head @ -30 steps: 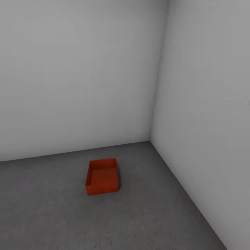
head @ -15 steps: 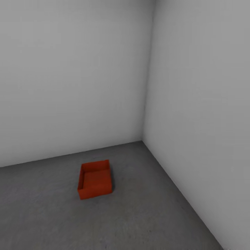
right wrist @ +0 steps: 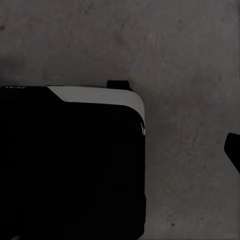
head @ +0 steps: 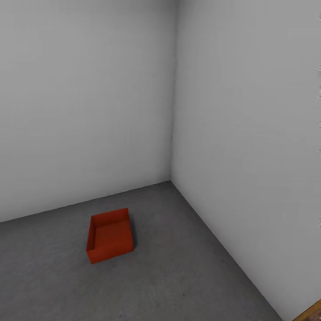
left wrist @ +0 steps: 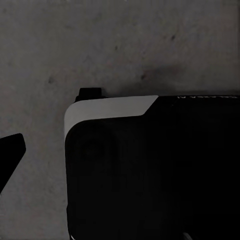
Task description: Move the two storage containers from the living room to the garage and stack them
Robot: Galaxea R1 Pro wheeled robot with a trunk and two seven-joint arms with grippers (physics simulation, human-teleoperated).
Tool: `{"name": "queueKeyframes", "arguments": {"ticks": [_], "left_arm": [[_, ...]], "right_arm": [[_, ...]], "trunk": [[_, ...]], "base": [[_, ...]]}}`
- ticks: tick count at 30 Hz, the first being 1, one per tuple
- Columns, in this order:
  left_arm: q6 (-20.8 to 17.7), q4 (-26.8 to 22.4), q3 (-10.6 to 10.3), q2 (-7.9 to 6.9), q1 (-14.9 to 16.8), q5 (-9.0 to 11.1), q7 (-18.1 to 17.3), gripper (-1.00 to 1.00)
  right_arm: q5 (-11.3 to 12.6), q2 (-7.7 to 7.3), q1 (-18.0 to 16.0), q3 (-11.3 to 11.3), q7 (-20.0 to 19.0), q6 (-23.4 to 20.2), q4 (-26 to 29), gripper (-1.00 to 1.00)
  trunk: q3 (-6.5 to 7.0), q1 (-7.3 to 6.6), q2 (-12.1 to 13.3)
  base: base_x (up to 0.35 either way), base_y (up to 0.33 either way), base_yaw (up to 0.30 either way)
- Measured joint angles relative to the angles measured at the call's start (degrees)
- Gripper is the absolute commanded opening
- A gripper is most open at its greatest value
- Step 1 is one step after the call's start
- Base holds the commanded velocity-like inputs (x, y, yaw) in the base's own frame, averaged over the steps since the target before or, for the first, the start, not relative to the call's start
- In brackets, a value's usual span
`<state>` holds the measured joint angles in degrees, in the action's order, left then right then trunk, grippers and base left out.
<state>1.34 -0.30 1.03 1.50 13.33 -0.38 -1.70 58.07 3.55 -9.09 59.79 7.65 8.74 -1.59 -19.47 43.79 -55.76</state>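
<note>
One orange-red storage container (head: 110,241) stands open side up on the dark grey concrete floor (head: 178,276) of the garage, a little out from the corner where two white walls meet. Nothing is in it. In the left wrist view one dark fingertip (left wrist: 10,155) of my left gripper juts in over the concrete, beside my own black and white base (left wrist: 150,170). The right wrist view likewise has one dark fingertip (right wrist: 234,150) over the floor, next to the base (right wrist: 70,160). Nothing shows at either fingertip.
Plain white walls (head: 84,98) close the corner behind and to the right of the container. A strip of light wood (head: 314,313) peeks in at the bottom right. Open concrete lies all around the container.
The whole head picture has slid left, so the camera has turned right. The container itself has not moved on the floor. The wooden strip has come into view.
</note>
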Motion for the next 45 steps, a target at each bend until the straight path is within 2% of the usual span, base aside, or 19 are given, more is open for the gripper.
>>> {"name": "queueKeyframes", "arguments": {"ticks": [21,45], "left_arm": [[-0.03,0.0,0.0,-0.07,0.0,-0.02,0.0,1.0],[0.01,0.01,0.0,-0.09,0.01,-0.02,-0.09,1.0]], "right_arm": [[-0.4,-0.02,0.0,0.04,-0.01,-0.07,0.0,1.0],[-0.13,-0.02,0.0,0.04,-0.01,-0.05,0.0,1.0]], "trunk": [[0.03,0.0,0.0],[0.55,0.0,0.0]], "base": [[0.0,0.0,-0.014],[0.0,0.0,-0.226]]}}
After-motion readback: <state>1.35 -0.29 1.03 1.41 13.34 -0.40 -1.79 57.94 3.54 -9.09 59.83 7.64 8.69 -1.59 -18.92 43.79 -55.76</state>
